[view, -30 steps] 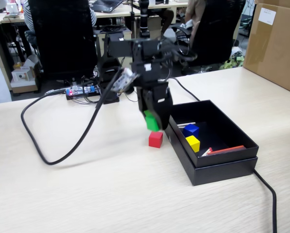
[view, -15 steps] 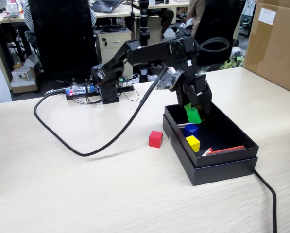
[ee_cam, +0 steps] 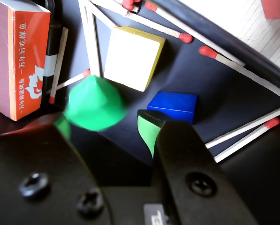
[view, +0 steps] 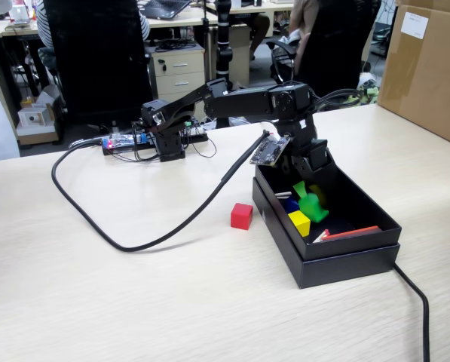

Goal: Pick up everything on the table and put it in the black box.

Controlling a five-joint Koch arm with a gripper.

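Over the black box (view: 347, 250) my gripper (view: 307, 190) stands open, jaws spread. The green cube (view: 313, 206) is blurred and loose just below the jaws, touching neither pad. In the wrist view the gripper (ee_cam: 102, 126) frames this green cube (ee_cam: 95, 103), with a green-lined fingertip (ee_cam: 147, 133) to its right. A yellow cube (view: 299, 222) (ee_cam: 132, 58) and a blue cube (view: 290, 204) (ee_cam: 173, 107) lie on the box floor (ee_cam: 233, 98). The red cube (view: 241, 216) sits on the table (view: 134, 302) just left of the box.
An orange matchbox (ee_cam: 18, 56) and loose red-tipped matches (ee_cam: 177, 33) lie in the box. A brown carton (view: 428, 68) stands at the far right. One black cable (view: 134, 243) loops over the table on the left; another cable (view: 414, 298) runs off the box's near corner.
The arm swung right with the green cube, from above the red cube to over the black box, then lowered. The jaws have opened and the green cube has left them.
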